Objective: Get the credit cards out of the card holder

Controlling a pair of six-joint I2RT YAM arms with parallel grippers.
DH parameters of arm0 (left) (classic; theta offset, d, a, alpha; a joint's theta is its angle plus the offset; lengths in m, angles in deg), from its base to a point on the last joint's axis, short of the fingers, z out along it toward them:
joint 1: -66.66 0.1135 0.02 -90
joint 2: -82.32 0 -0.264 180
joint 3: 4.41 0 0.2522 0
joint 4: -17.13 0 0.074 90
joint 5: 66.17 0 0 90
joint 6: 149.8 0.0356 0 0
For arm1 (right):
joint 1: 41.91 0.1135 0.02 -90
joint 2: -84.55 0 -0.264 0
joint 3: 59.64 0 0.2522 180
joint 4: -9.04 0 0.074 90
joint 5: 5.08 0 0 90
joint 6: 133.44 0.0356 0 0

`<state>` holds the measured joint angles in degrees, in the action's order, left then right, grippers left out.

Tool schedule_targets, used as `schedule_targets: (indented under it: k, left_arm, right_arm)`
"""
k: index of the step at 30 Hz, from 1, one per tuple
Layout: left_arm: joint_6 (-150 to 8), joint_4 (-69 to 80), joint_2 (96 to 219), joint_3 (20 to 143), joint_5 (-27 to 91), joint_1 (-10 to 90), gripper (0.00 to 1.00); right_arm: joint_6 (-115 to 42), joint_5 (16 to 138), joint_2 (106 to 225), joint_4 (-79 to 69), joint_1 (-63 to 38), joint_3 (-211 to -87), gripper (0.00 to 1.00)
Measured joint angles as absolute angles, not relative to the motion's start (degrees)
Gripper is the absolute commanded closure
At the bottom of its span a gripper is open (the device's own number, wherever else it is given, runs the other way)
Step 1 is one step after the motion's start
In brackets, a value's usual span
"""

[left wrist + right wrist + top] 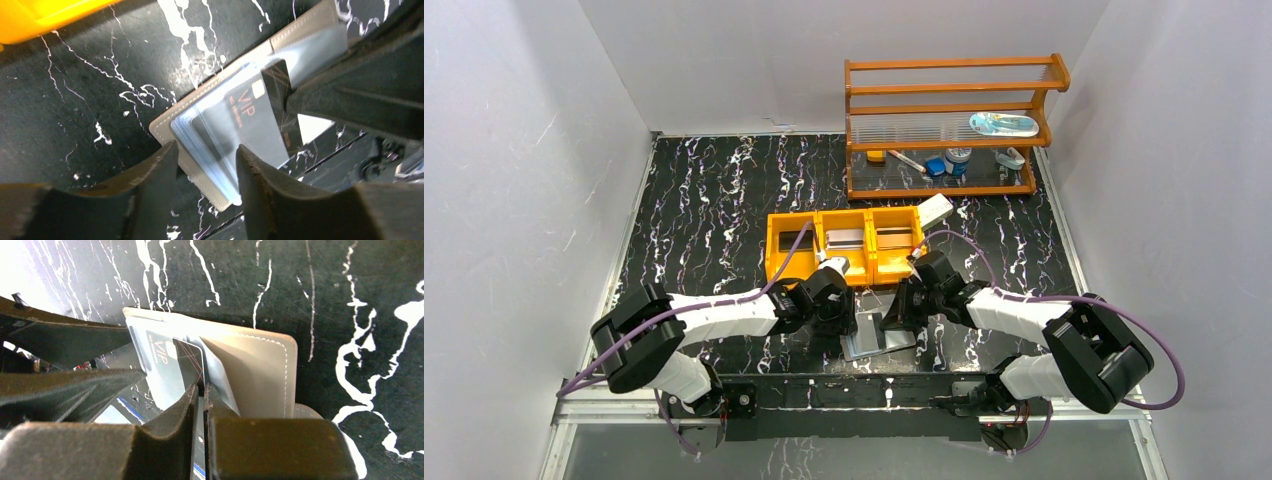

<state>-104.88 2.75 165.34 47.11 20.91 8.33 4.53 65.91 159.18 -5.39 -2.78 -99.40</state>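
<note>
The card holder [879,337] lies open on the black marbled table between my two grippers. Its grey stitched cover [165,126] and pale blue sleeves show in the left wrist view. A dark credit card marked VIP [261,102] sticks partly out of a sleeve. My right gripper [202,386] is shut on the edge of this dark card [189,360], beside the raised grey flap [260,365]. My left gripper [206,150] is open, its fingers standing either side of the holder's near corner. From above, the left gripper [836,305] and the right gripper [902,308] face each other over the holder.
An orange three-compartment tray [772,262] stands just behind the grippers, with a flat card in each compartment. A white box [936,210] leans at its right end. An orange shelf rack [949,125] with small items stands at the back right. White walls close in both sides.
</note>
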Motion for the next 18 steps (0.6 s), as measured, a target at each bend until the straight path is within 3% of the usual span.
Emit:
schedule_targets:
  k: [6, 18]
  left_arm:
    - [-103.9, -3.7, 163.4, 48.3, 20.1, 7.9, 0.4]
    - [-104.6, 2.1, 163.0, 49.3, 27.4, 7.9, 0.53]
  right_arm:
    - [8.1, 66.1, 159.1, -2.2, -2.9, -97.0, 0.86]
    - [10.9, 66.8, 157.6, 0.0, -2.9, -95.1, 0.86]
